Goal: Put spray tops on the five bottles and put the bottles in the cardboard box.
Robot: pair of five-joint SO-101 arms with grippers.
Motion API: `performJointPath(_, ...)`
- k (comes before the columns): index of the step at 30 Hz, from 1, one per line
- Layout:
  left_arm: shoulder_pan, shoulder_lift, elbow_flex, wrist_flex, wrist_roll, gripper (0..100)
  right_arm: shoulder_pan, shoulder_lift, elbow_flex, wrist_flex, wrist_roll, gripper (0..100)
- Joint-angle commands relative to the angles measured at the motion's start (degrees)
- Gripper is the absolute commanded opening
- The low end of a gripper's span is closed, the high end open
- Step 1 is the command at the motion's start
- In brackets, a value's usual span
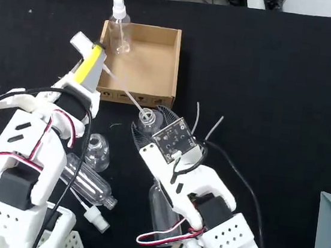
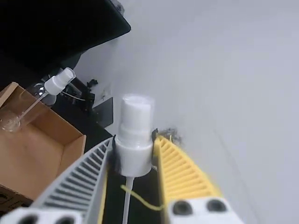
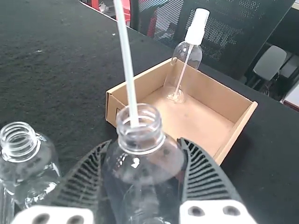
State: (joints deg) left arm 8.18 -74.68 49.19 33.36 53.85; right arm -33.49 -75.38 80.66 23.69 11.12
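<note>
Seen from above, a black table (image 1: pixel 279 83) holds an open cardboard box (image 1: pixel 157 93) near its far edge. A capped bottle (image 1: pixel 119 30), clear with a white sprayer, stands upright in one far corner of the box. The left gripper (image 1: pixel 92 54), with one grey and one yellow finger, is clamped on a white spray top (image 1: pixel 81 41) above the box's left wall. The top's thin dip tube (image 1: pixel 127 95) slants down to the mouth of a clear held bottle (image 1: pixel 147 117). The right gripper (image 1: pixel 151 125) grips that bottle just in front of the box. Nearer the arms, an open bottle (image 1: pixel 97 152) stands uncapped. Beside it a lying bottle (image 1: pixel 88 184) rests on its side, with a loose spray top (image 1: pixel 96 218) near it. Another clear bottle (image 1: pixel 161 205) is partly hidden under the right arm. From the left wrist, the left gripper (image 2: pixel 133 140) has its ribbed fingers pressed against both sides of the spray top (image 2: pixel 135 121), with the tube hanging between them. The cardboard box (image 2: pixel 37 140) and the capped bottle (image 2: pixel 51 93) sit beyond. From the right wrist, the right gripper (image 3: pixel 144 149) has its black fingers closed around the shoulders of the held bottle (image 3: pixel 138 128), which is upright. The dip tube (image 3: pixel 126 70) enters the bottle's open neck. The open bottle (image 3: pixel 23 154) stands just beside it. Behind are the cardboard box (image 3: pixel 224 135) and the capped bottle (image 3: pixel 187 60) standing inside it.
</note>
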Motion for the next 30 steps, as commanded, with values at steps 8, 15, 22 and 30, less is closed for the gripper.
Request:
performJointPath(8, 0.3, -1.2, 0.4, -0.3, -3.5, 3, -1.4, -1.7, -0.3, -1.8, 0.5, 9.6)
performJointPath(15, 0.3, -1.3, 0.1, -1.5, -3.8, 3, -1.4, -1.7, -0.3, -1.8, 0.5, 9.6)
performJointPath(22, -2.7, -1.3, 0.4, -4.3, -3.8, 3, -1.4, -1.7, -0.3, -1.8, 0.5, 9.6)
performJointPath(30, -2.4, -1.3, 0.7, -3.9, -3.8, 3, -1.4, -1.7, -0.3, -1.8, 0.5, 9.6)
